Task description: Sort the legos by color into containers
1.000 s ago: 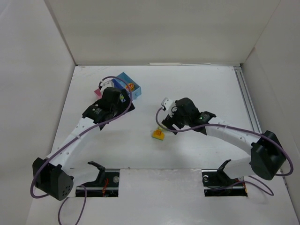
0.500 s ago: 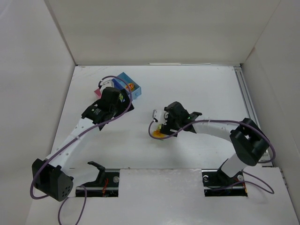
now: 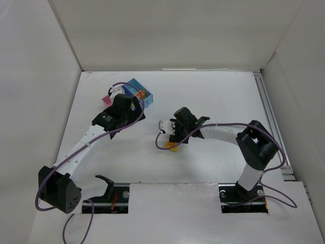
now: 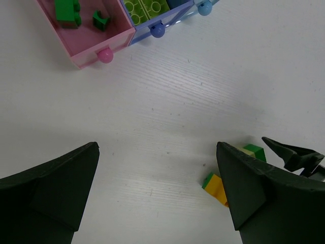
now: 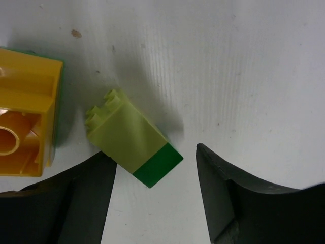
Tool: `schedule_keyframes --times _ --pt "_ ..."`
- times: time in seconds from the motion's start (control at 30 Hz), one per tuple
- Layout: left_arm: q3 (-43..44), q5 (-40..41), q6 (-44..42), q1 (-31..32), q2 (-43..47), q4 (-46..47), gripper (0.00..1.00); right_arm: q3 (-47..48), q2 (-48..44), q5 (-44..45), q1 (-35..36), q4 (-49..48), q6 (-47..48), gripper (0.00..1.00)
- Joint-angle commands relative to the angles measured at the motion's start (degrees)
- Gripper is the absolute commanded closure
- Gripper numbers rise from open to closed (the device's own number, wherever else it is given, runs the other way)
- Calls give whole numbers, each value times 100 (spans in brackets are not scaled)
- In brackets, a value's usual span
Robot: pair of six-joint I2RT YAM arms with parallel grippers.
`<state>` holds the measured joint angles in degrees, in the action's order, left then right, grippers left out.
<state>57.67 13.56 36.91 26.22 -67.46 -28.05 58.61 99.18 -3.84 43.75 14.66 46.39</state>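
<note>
A lime brick joined to a dark green brick (image 5: 129, 134) lies on the white table beside an orange-yellow brick (image 5: 25, 117). My right gripper (image 5: 155, 198) is open just above them, the green end between its fingertips, not touched. In the top view the right gripper (image 3: 172, 138) covers most of this pile (image 3: 174, 148). My left gripper (image 4: 157, 195) is open and empty, hovering near the containers (image 3: 136, 91). The pink compartment (image 4: 119, 43) holds dark green bricks (image 4: 68, 10). The blue compartment (image 4: 170, 18) holds lime bricks (image 4: 147, 7). The orange-yellow brick (image 4: 217, 187) also shows there.
White walls enclose the table on the left, back and right. A metal rail (image 3: 269, 117) runs along the right side. Purple cables loop off both arms. The arm bases sit at the near edge (image 3: 111, 195).
My right gripper has moved left and down over the loose bricks, and its elbow has swung in. My left arm has shifted only slightly.
</note>
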Motion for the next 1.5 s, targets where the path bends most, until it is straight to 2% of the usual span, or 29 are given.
schedule_keyframes --times 0.0,0.03,0.07,0.17,0.2,0.23,0.33,0.37,0.53,0.67,0.8,0.83,0.93,1.0,1.17,1.37,1.47 --pt "183 208 -87 15 -30 169 0 405 215 -634 29 441 300 32" --pt "183 208 -87 15 -30 169 0 458 216 -688 29 520 353 36" --pt "183 260 -87 15 -30 116 0 537 312 -741 29 651 353 48" --pt "183 261 -87 15 -30 116 0 537 366 -803 29 653 406 70" --pt "183 261 -87 15 -30 116 0 537 366 -803 29 714 406 83" --pt "183 261 -87 15 -30 116 0 537 366 -855 29 714 406 89" --pt "236 261 -87 15 -30 63 0 537 287 -935 29 714 354 91" --pt "236 261 -87 15 -30 63 0 537 200 -935 -24 714 353 100" --pt "183 -283 -289 15 197 361 0 274 -598 -1232 -165 189 213 100" --pt "-27 -1239 -683 15 514 862 0 142 -1354 -1532 -279 -303 12 100" --pt "-405 -2829 -930 15 944 1731 0 142 -1892 -1638 -279 -656 -358 100" --pt "-493 -3442 -931 15 1006 1933 0 194 -1963 -1699 -331 -709 -489 100" --pt "-835 -4402 -782 15 1138 2768 0 265 -2095 -2022 -332 -798 -790 100" --pt "-951 -4608 -703 15 1139 3120 0 265 -2209 -2234 -332 -798 -842 100" --pt "-951 -4686 -650 15 1016 3122 0 265 -2420 -2753 -332 -798 -992 100" --pt "-898 -4924 -545 68 901 3323 0 318 -2587 -2701 -332 -798 -1263 100" --pt "-951 -4986 -544 120 901 3324 3 370 -2535 -2640 -332 -850 -1457 100"
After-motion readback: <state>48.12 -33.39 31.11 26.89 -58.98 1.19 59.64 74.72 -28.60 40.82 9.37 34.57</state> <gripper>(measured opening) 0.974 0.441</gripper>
